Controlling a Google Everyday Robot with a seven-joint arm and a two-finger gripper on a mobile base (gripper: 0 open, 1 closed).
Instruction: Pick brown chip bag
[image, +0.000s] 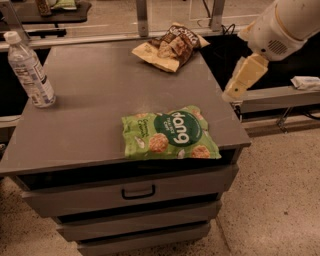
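The brown chip bag (172, 46) lies at the far right of the grey cabinet top (95, 100), dark brown and tan-yellow, crumpled, near the back edge. My gripper (239, 82), pale yellow at the end of the white arm, hangs off the cabinet's right side. It is in front of and to the right of the brown bag, above the gap beside the cabinet, and touches nothing.
A larger green "dang" bag (170, 134) lies near the cabinet's front right edge. A clear water bottle (30, 70) stands at the left. Drawers with a handle (138, 192) are below. A rail and shelf (280, 97) run behind on the right.
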